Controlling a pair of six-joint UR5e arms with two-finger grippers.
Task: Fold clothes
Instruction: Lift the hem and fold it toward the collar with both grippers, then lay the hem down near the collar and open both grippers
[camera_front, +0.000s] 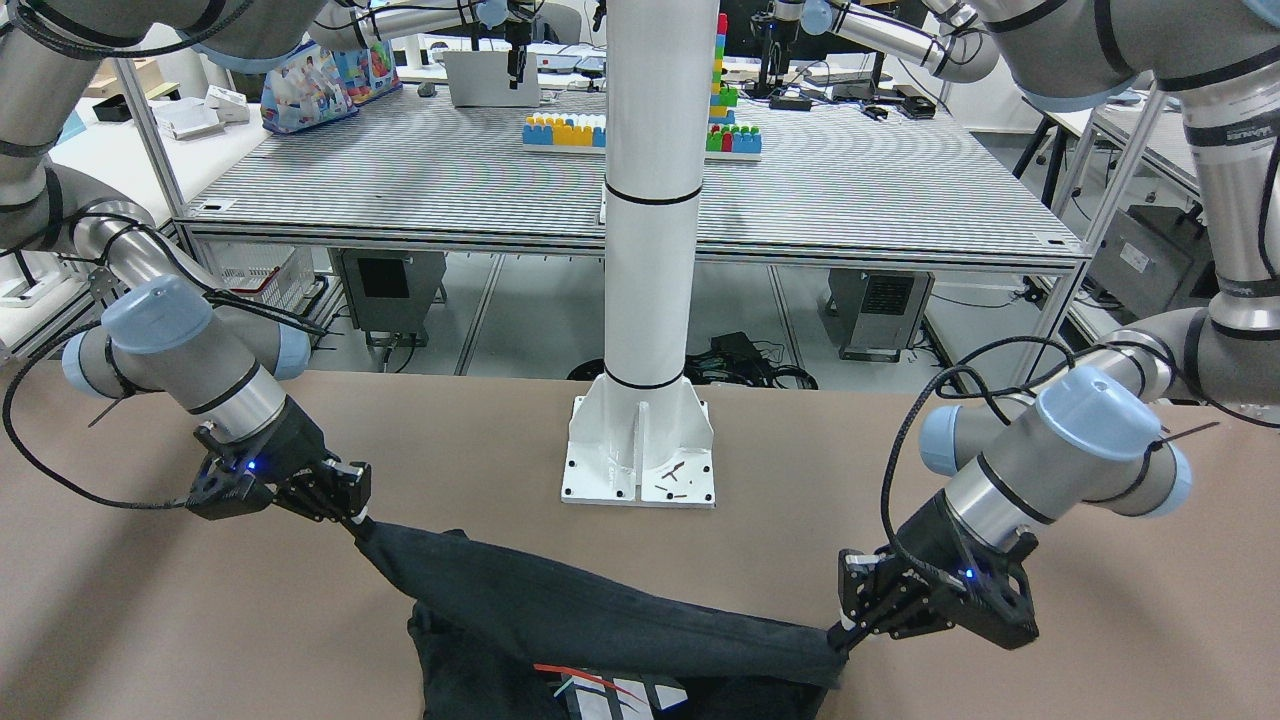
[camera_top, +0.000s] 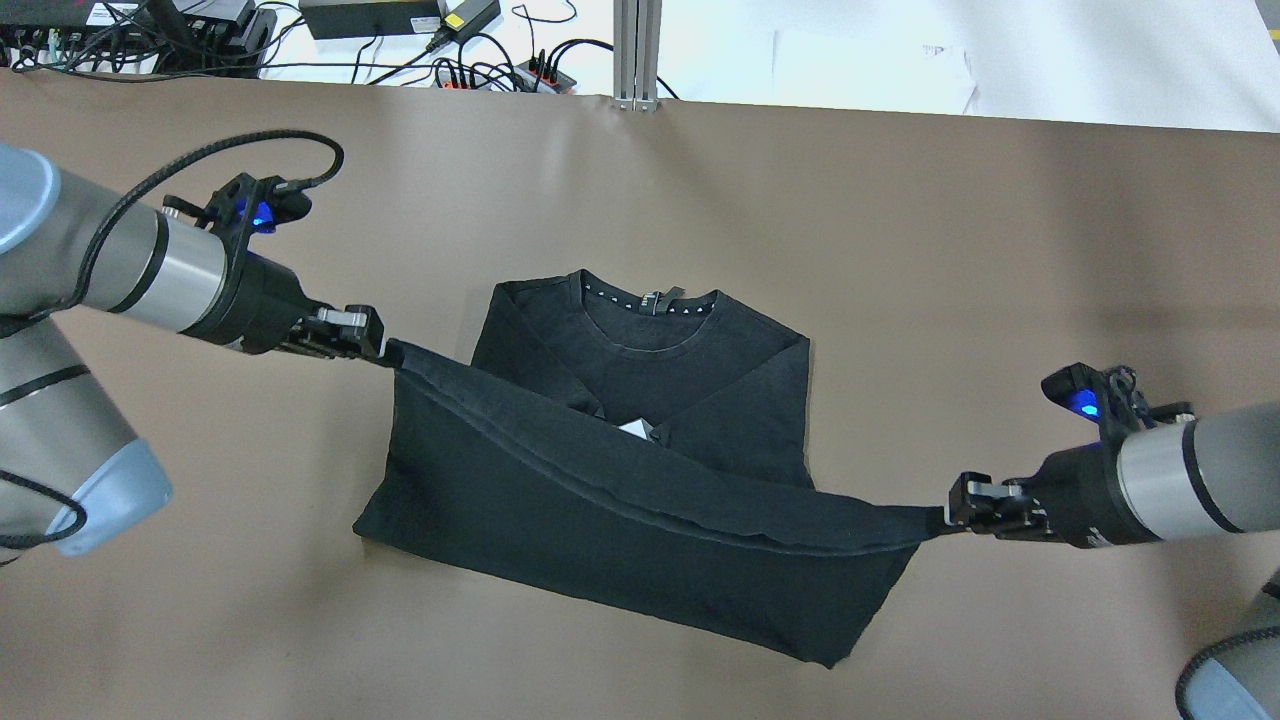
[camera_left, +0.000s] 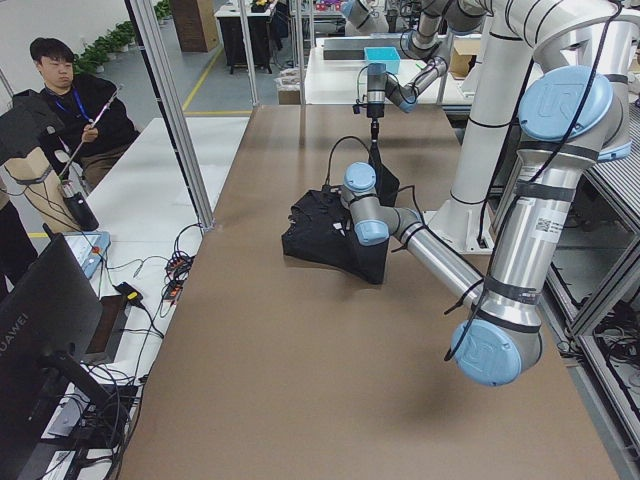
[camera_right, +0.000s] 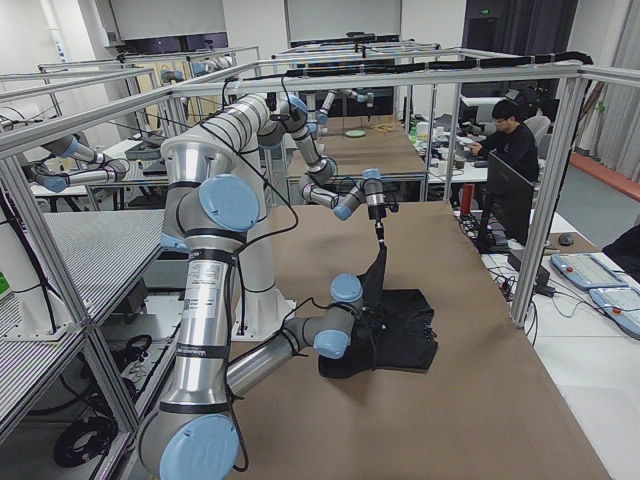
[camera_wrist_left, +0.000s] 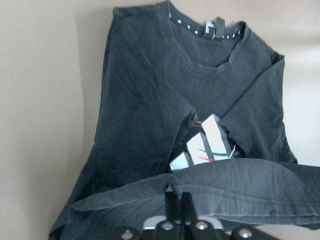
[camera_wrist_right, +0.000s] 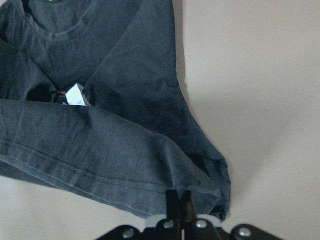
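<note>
In the middle of the worktop (camera_top: 900, 250): our black shirt (camera_top: 600, 560) lies here, with its collar (camera_top: 650, 320) toward the far edge, away from the robot.
Sleeves (camera_top: 740, 380): both look tucked in over the chest, so we think the side folds are done.
Hem (camera_top: 660, 475): the bottom hem is lifted off the worktop and pulled into a line between the two grippers.
Left gripper (camera_top: 385, 348): its jaws are pinched tight on the left corner of the hem.
Right gripper (camera_top: 945, 518): its jaws are pinched tight on the right corner of the hem.
Slant: the left corner is closer to the far edge than the right corner, so the line of the hem is crooked.
White print (camera_wrist_left: 205, 142): a bit of it peeks out between the sleeves, just past the lifted hem.
Step now: we think we are folding the bottom half up over the top half.
How to do it well: we should bring the right corner level with the left first. Then we move both corners toward the collar together, at the same height. We hold the hem tight enough to stay flat, but not so tight that the shirt slides. We lay the hem down near the collar, then let go.
Watch out: if one side goes faster, our fold may come out slanted or bunched.
</note>
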